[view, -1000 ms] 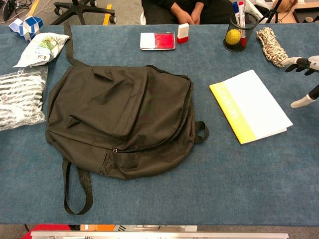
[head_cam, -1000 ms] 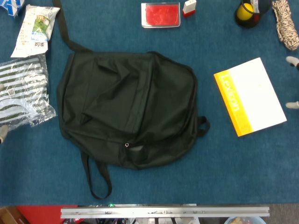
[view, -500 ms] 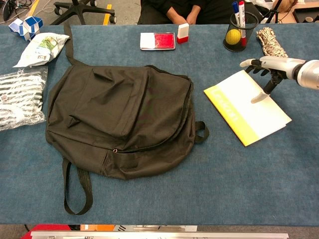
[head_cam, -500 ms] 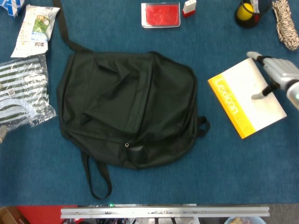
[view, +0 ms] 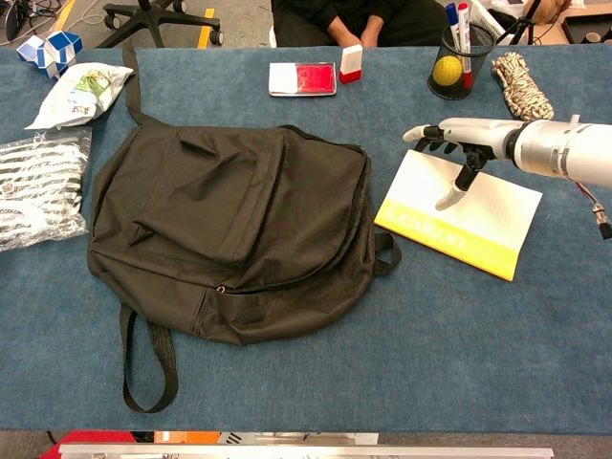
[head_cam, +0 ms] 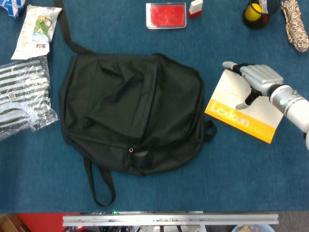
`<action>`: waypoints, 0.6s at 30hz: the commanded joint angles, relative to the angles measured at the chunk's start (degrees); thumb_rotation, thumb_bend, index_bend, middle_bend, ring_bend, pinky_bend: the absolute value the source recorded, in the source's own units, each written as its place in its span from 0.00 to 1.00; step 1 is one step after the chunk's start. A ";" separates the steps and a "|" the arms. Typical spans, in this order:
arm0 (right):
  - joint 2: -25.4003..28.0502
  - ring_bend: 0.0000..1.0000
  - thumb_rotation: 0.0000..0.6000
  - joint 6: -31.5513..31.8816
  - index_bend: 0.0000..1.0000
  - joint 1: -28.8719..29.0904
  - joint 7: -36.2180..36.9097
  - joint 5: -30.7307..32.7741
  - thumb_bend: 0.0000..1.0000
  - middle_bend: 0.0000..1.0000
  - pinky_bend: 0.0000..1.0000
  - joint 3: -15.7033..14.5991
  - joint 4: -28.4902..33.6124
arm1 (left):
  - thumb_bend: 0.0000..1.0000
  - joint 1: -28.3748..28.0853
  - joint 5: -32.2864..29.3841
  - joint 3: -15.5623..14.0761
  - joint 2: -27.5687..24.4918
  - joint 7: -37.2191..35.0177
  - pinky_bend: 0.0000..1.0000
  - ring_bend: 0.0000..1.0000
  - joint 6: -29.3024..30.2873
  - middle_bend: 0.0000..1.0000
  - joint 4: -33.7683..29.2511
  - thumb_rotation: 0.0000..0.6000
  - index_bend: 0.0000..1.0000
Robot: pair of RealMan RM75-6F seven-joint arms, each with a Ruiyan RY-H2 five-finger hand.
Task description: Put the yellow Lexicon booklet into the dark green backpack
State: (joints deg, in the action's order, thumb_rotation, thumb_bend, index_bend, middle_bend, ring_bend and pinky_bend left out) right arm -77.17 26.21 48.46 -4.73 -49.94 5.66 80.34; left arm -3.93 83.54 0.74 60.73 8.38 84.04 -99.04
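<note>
The dark green backpack (head_cam: 130, 113) (view: 229, 225) lies flat in the middle of the blue table, its zipper shut as far as I can see. Just right of it lies the yellow and white Lexicon booklet (head_cam: 241, 121) (view: 459, 234), turned so its yellow title band faces the front edge. My right hand (head_cam: 256, 77) (view: 469, 134) reaches in from the right over the booklet's far part, fingers spread, and its thumb touches the white cover. It holds nothing. No left hand shows in either view.
A red stamp pad (head_cam: 166, 15), a black pen cup (view: 457, 67) with a yellow ball and a coil of rope (head_cam: 295, 24) line the far edge. A striped plastic bag (head_cam: 24, 96) and a snack packet (head_cam: 37, 29) lie left. A person (view: 354, 19) sits opposite.
My right hand came in from the right edge onto the booklet. The booklet slid left toward the backpack and rotated, so its yellow band now faces the front.
</note>
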 commanded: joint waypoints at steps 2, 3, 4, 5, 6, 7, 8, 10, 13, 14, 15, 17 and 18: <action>2.36 0.11 1.00 12.50 0.00 -2.76 -6.29 -6.32 0.00 0.17 0.12 -2.48 3.19 | 0.24 0.10 -0.08 0.00 -0.24 -0.48 0.07 0.11 -0.05 0.09 0.33 1.00 0.11; 2.55 0.09 1.00 15.80 0.00 -3.68 -7.94 -7.92 0.00 0.17 0.10 -2.95 3.93 | 0.24 0.08 -0.03 -0.01 -0.31 -0.56 0.07 0.11 -0.10 0.09 0.37 1.00 0.11; 2.73 0.08 1.00 19.58 0.00 -4.87 -9.52 -10.03 0.00 0.16 0.08 -3.46 5.10 | 0.24 0.05 0.13 -0.02 -0.40 -0.62 0.07 0.11 -0.10 0.09 0.34 1.00 0.11; 2.98 0.06 1.00 21.65 0.00 -5.68 -10.13 -11.42 0.00 0.16 0.06 -3.78 6.21 | 0.24 0.05 0.31 -0.06 -0.42 -0.68 0.07 0.11 -0.06 0.09 0.31 1.00 0.11; 3.28 0.05 1.00 23.26 0.00 -6.39 -10.35 -12.69 0.00 0.15 0.04 -4.01 7.45 | 0.24 0.02 0.52 -0.06 -0.47 -0.74 0.07 0.11 -0.01 0.09 0.25 1.00 0.11; 3.72 0.04 1.00 24.79 0.00 -7.15 -10.35 -14.43 0.00 0.15 0.04 -4.36 9.14 | 0.24 -0.02 0.86 -0.09 -0.57 -0.72 0.07 0.11 0.07 0.09 0.08 1.00 0.11; 4.15 0.04 1.00 25.41 0.00 -7.60 -10.16 -15.66 0.00 0.15 0.03 -4.70 10.48 | 0.24 -0.04 1.04 -0.12 -0.61 -0.65 0.07 0.11 0.11 0.09 -0.02 1.00 0.11; 5.24 0.04 1.00 25.74 0.00 -8.32 -9.59 -18.19 0.00 0.15 0.03 -5.69 13.61 | 0.24 0.00 1.41 -0.22 -0.63 -0.51 0.07 0.11 0.26 0.09 -0.08 1.00 0.11; 6.27 0.04 1.00 25.05 0.00 -8.83 -10.83 -21.02 0.00 0.15 0.03 -7.76 16.58 | 0.24 0.11 1.67 -0.41 -0.58 -0.57 0.07 0.11 0.30 0.09 -0.14 1.00 0.11; 6.39 0.04 1.00 24.80 0.00 -8.98 -11.49 -21.62 0.00 0.15 0.03 -8.42 17.22 | 0.24 0.14 1.72 -0.46 -0.58 -0.59 0.07 0.11 0.29 0.09 -0.10 1.00 0.11; 6.43 0.04 1.00 24.61 0.00 -9.19 -12.11 -22.08 0.00 0.15 0.03 -9.04 17.74 | 0.24 0.20 1.76 -0.53 -0.60 -0.64 0.07 0.11 0.30 0.09 -0.05 1.00 0.11; 6.24 0.04 1.00 24.34 0.00 -9.84 -13.42 -22.72 0.00 0.15 0.03 -10.38 18.63 | 0.24 0.34 1.85 -0.63 -0.62 -0.96 0.07 0.11 0.41 0.09 0.06 1.00 0.11; 6.11 0.04 1.00 24.36 0.00 -10.21 -13.92 -22.80 0.00 0.15 0.03 -10.90 18.94 | 0.24 0.42 1.88 -0.69 -0.60 -1.21 0.07 0.11 0.45 0.09 0.17 1.00 0.11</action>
State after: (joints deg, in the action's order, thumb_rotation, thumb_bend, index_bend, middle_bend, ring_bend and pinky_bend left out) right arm -71.19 50.77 38.77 -18.07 -72.26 -4.62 98.69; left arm -3.57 85.39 0.10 60.12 7.30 84.45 -98.94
